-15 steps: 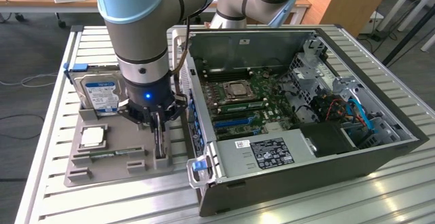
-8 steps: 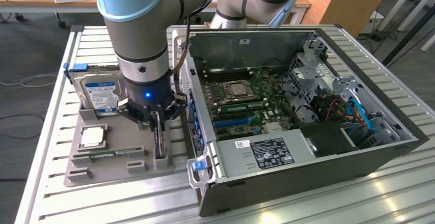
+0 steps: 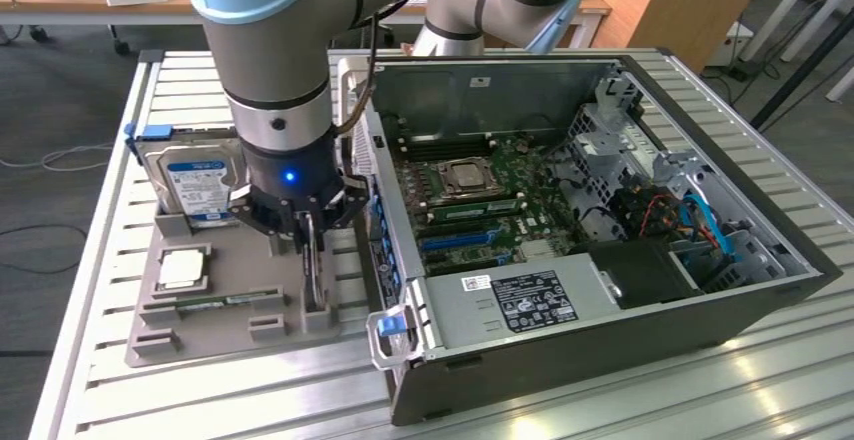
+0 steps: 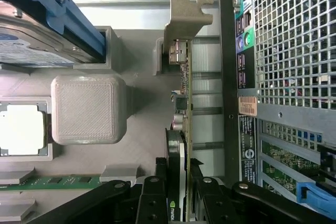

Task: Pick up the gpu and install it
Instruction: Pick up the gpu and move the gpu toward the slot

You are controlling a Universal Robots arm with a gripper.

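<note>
Open dark metal computer case (image 3: 601,360): no card fitted. The gpu (image 4: 182,103), a thin brownish card with black face and silver bracket, stands on edge along the grey plastic tray (image 3: 200,345), at its case-side edge. Black gripper (image 4: 179,184) straddles it, apparently clamped; lift and install remain.

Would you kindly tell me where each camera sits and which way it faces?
Exterior view: off the arm, raised above the table, looking down on the open case, the tray and the arm with its gripper.
Wrist view: on the wrist, looking along the gripper, closed on the gpu; its black fingers show.
Shared: gpu, gripper, tray, hard drive, case.
</note>
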